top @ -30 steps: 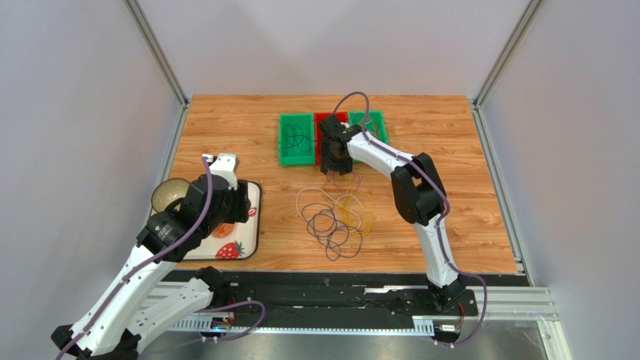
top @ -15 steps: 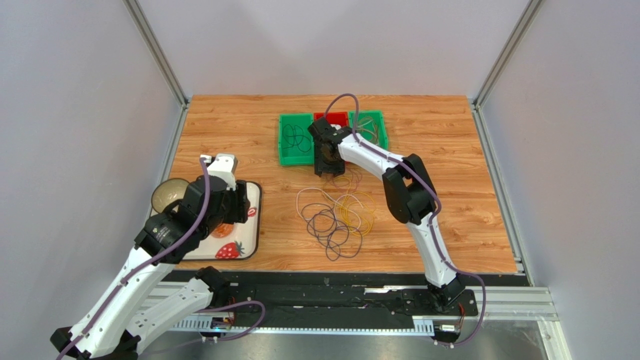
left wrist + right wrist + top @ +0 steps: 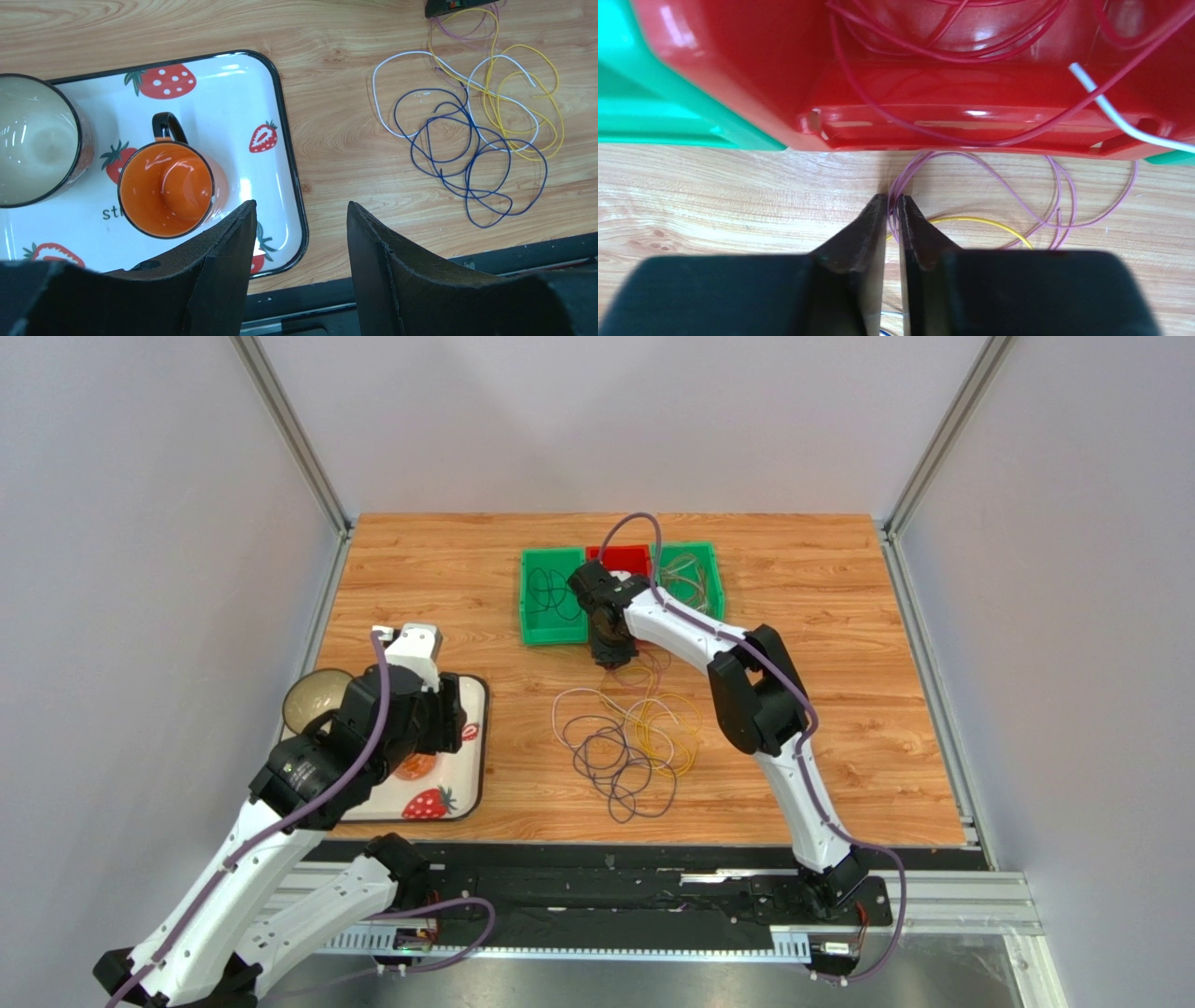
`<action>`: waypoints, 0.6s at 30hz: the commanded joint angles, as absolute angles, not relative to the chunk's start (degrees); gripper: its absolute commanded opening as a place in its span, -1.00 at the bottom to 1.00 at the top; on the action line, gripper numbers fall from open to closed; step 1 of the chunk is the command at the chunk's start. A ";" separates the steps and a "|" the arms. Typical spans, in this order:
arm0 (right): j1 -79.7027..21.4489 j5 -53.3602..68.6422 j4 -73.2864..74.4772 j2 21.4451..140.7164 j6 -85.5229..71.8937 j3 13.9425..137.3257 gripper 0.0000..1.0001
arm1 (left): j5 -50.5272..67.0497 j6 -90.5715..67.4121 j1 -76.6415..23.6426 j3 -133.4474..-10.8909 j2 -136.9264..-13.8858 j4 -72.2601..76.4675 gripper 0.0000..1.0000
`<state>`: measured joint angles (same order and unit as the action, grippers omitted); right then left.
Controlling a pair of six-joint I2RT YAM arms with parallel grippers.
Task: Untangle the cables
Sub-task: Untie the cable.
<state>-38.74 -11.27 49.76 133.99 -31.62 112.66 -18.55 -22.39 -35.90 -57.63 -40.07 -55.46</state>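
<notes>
The right pincer (image 3: pixel 894 199) is pressed almost together at the far middle of the counter (image 3: pixel 421 574), just in front of the red bin (image 3: pixel 773 70). Its tips pinch a thin pink-purple cable (image 3: pixel 901 183), which loops out to the right over the wood. One yellow strand (image 3: pixel 976 220) lies just beside those tips.

The left pincer (image 3: pixel 300 206) is spread wide and holds nothing. It hangs above the right side of a strawberry-print tray (image 3: pixel 231 91), which sits by the counter's left edge.

Three bins stand in a row at the far middle: a green bin (image 3: pixel 554 636) on the left, the red one in the centre, and a second green bin (image 3: pixel 713 595) on the right. Dark loops lie in the left bin. Red strands fill the red one, with one white wire (image 3: pixel 1102 98) crossing its right end. Thin pale cables lie in the right bin.

The loose cables (image 3: pixel 624 742) lie in one overlapping pile on the middle of the counter, nearer the front edge. From the left wrist view, one white strand, several dark blue loops and yellow loops show; the exact number of strands cannot be told.

On the tray stand one orange mug (image 3: pixel 165 189) and one bowl (image 3: pixel 31 140).
</notes>
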 commanded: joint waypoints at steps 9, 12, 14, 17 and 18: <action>-40.43 -9.76 49.84 135.01 -30.67 113.56 -1.00 | -19.07 -21.97 -35.95 -57.22 -39.99 -53.88 0.18; -40.78 -5.55 46.50 132.11 -30.06 111.46 -1.00 | -19.33 -21.97 -36.04 -57.30 -40.25 -53.96 0.18; -41.13 -3.17 44.13 129.56 -29.97 110.48 -1.00 | -19.51 -22.06 -36.04 -57.30 -40.52 -54.05 0.18; -42.01 -0.89 43.51 126.93 -29.80 110.65 -1.00 | -19.77 -22.24 -36.04 -57.30 -41.04 -54.14 0.18; -42.36 -0.97 43.33 126.04 -29.53 110.65 -1.00 | -19.95 -22.24 -36.04 -57.30 -41.04 -54.23 0.18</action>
